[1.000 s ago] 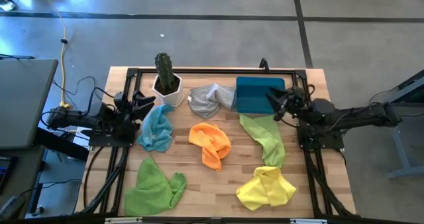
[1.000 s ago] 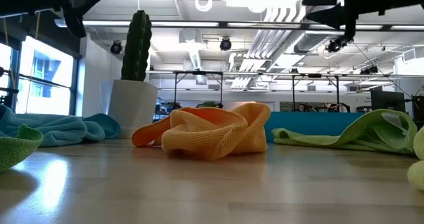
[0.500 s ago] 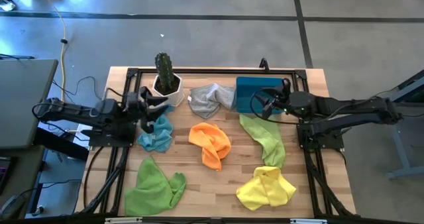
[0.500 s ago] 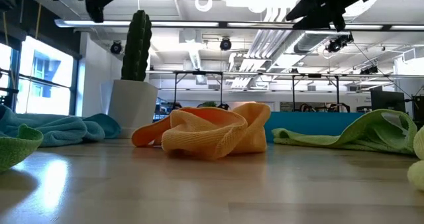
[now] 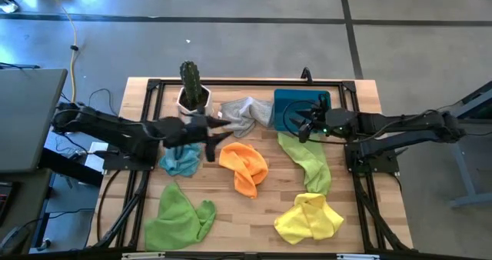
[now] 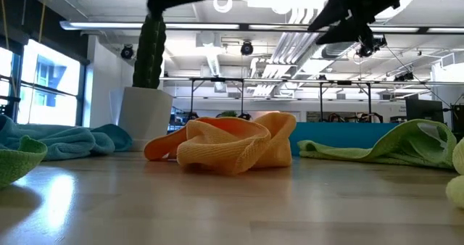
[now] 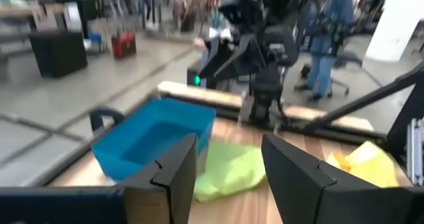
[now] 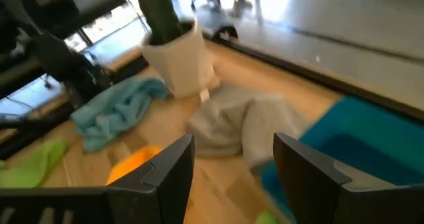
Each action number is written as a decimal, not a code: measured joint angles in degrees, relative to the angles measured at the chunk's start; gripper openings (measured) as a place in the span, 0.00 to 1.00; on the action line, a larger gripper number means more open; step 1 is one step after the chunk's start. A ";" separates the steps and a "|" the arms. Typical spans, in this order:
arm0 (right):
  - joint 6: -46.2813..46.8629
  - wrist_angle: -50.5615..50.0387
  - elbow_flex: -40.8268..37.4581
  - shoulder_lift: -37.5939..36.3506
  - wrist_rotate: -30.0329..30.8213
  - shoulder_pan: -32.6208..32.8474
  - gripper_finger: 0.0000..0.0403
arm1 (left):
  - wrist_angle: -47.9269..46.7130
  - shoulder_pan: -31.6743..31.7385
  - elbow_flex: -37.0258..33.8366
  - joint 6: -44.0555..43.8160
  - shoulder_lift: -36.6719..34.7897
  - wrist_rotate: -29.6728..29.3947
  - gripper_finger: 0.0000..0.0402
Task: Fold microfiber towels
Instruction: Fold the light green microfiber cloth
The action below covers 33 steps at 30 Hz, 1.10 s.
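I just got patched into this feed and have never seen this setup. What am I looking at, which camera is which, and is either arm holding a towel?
Two dark robot arms work at a wooden table. One picture looks straight down, one sits at tabletop height, and the other two come from cameras on each arm's wrist.

Six crumpled towels lie unfolded: a grey towel, light blue towel, orange towel, yellow towel and two lime green ones, the left green towel and right green towel. A potted cactus and a blue bin stand at the back.

The left gripper hangs between the light blue and orange towels; the right gripper is over the bin's front edge. Both have open jaws and hold nothing.
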 joint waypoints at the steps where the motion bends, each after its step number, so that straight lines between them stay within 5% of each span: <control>1: 0.56 -0.83 0.00 0.35 -1.18 0.00 0.50 | -0.59 -0.12 1.25 -0.85 1.99 0.37 0.39; 7: 3.21 -4.71 0.00 4.00 -7.27 1.64 0.50 | -2.08 -2.10 6.66 -2.60 12.63 1.30 0.39; 21: 9.49 -8.90 0.00 12.82 -7.88 9.99 0.50 | -2.69 -4.63 9.17 -15.70 32.75 1.30 0.39; 33: 9.37 -11.15 0.00 13.67 -9.94 16.61 0.50 | -15.53 -10.06 9.15 -28.75 38.49 2.68 0.39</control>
